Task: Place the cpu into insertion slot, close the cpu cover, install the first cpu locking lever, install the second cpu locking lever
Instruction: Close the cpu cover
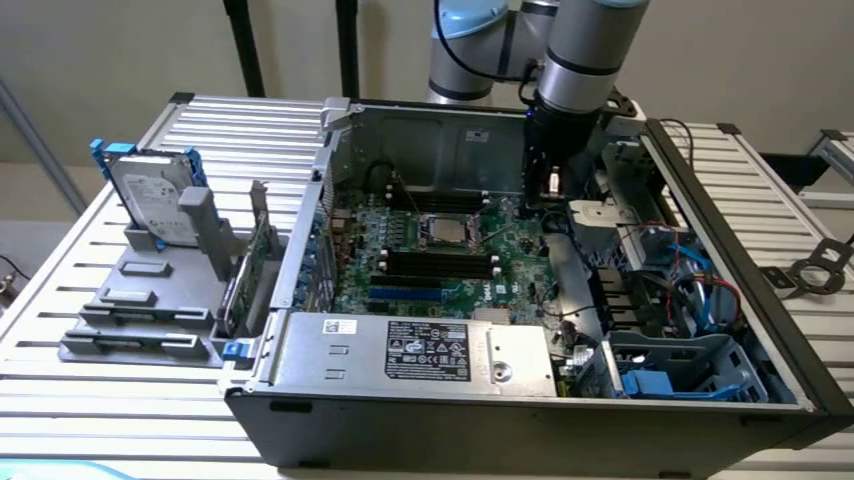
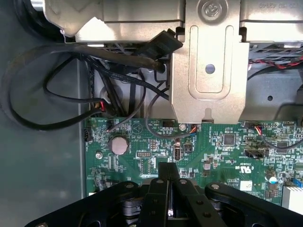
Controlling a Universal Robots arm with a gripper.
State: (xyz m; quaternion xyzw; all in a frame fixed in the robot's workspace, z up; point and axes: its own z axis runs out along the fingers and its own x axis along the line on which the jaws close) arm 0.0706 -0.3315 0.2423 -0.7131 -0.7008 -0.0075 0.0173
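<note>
The open computer case (image 1: 747, 260) lies on a slatted table with its green motherboard (image 1: 441, 260) facing up. Near the board's middle sits the socket, with the silver frame of the cpu cover (image 1: 450, 216) lying flat around a grey middle. I cannot make out whether the cpu sits under it. My gripper (image 1: 554, 198) hangs inside the case, to the exterior view's right of the socket and apart from it. In the wrist view its black fingers (image 2: 161, 189) are pressed together with nothing between them, above the board's edge (image 2: 213, 142) near a coin cell (image 2: 118, 144).
A silver labelled power supply (image 1: 414, 350) fills the case's near side. A metal bracket (image 2: 208, 71) and loops of black cable (image 2: 47, 94) lie just beyond the fingers. Blue drive cages (image 1: 681, 370) stand at the exterior view's right. A hard drive (image 1: 150, 190) rests in a grey stand outside the case.
</note>
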